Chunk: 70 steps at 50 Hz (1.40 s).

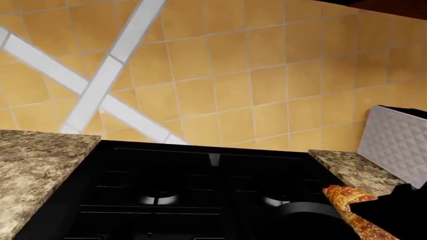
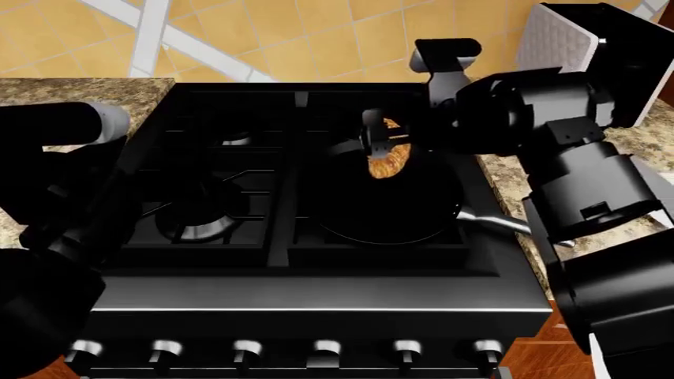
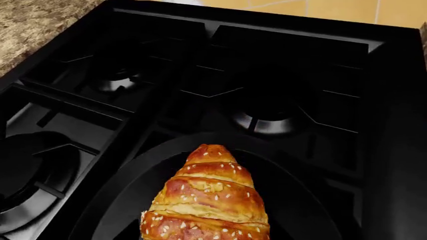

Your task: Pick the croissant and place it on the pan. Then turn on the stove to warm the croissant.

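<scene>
While the right gripper (image 2: 381,136) hung over the pan (image 2: 348,217), it had the croissant (image 2: 387,160) clamped between its fingers, pastry dangling above the pan's far half, not touching the pan floor as far as the head view showed. Right wrist view confirmed it: croissant (image 3: 207,200) filled the near field with the pan's dark oval rim (image 3: 133,175) below and around it, burner grates beyond.

Pan sat on the front right burner of the stove (image 2: 263,268), silver handle (image 2: 493,221) sticking out toward the right counter. Six knobs ran along the stove's front edge, e.g. one at (image 2: 327,348); couldn't read their positions.

Left arm reached in over the left side of the stove. Left gripper itself wasn't visible in any view, so open or closed: can't tell. Left wrist view looked across the stove top (image 1: 167,195) toward the tiled backsplash (image 1: 267,75), catching the croissant (image 1: 353,212) at one edge.

White-and-black toaster (image 2: 569,35) stood on the right counter at the back, behind the right arm.
</scene>
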Available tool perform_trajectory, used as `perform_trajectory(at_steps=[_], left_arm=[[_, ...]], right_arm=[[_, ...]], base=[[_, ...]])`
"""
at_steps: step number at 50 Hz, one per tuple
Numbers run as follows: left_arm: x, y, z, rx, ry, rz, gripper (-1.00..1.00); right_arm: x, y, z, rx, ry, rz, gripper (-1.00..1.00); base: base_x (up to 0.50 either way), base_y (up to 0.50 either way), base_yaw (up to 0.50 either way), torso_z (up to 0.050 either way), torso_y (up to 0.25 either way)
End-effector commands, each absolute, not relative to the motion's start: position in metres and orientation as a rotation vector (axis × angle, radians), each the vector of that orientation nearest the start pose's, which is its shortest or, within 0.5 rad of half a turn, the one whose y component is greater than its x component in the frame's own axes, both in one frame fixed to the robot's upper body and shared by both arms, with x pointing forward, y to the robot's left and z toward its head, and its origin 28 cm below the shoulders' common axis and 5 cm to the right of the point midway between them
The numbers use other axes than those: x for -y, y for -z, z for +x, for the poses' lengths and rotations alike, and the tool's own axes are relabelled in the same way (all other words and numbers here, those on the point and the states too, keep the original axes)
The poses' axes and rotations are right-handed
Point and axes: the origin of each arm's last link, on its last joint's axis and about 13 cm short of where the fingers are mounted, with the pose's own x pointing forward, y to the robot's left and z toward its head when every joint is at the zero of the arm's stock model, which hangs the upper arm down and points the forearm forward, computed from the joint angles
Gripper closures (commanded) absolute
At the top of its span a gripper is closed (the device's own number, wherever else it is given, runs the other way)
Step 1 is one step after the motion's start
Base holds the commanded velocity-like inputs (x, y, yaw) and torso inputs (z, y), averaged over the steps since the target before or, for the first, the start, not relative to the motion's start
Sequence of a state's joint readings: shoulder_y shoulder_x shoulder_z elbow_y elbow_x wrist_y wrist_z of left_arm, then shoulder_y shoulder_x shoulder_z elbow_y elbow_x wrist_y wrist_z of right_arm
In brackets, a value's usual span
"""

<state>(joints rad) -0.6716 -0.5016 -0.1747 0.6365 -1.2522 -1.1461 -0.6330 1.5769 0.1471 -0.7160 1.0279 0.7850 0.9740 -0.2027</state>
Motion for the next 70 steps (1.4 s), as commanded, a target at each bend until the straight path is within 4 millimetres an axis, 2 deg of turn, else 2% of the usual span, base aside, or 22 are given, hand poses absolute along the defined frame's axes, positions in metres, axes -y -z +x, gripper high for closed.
perform_trajectory(at_steps=[1, 41, 51, 52, 70], left_arm=[[-0.252, -0.244, 0.223, 0.057, 0.121, -0.125, -1.00], [-0.253, -0.244, 0.223, 0.060, 0.113, -0.124, -1.00], [-0.253, -0.245, 0.222, 0.062, 0.112, -0.123, -1.00], [-0.253, -0.245, 0.222, 0.062, 0.112, -0.123, -1.00], [-0.253, -0.246, 0.220, 0.066, 0.113, -0.121, -1.00]], right_arm=[[0.100, -0.270, 0.405, -0.583, -0.429, -0.038, 1.00], [0.101, -0.256, 0.404, -0.605, -0.430, -0.080, 1.00], [0.101, -0.258, 0.404, -0.594, -0.430, -0.083, 1.00], [0.101, -0.259, 0.403, -0.589, -0.432, -0.087, -1.00], [0.105, -0.275, 0.393, -0.489, -0.399, -0.082, -1.00]], base=[[0.00, 0.00, 0.00, 0.000, 0.000], [0.00, 0.00, 0.00, 0.000, 0.000], [0.00, 0.00, 0.00, 0.000, 0.000], [0.00, 0.00, 0.00, 0.000, 0.000], [0.00, 0.00, 0.00, 0.000, 0.000]])
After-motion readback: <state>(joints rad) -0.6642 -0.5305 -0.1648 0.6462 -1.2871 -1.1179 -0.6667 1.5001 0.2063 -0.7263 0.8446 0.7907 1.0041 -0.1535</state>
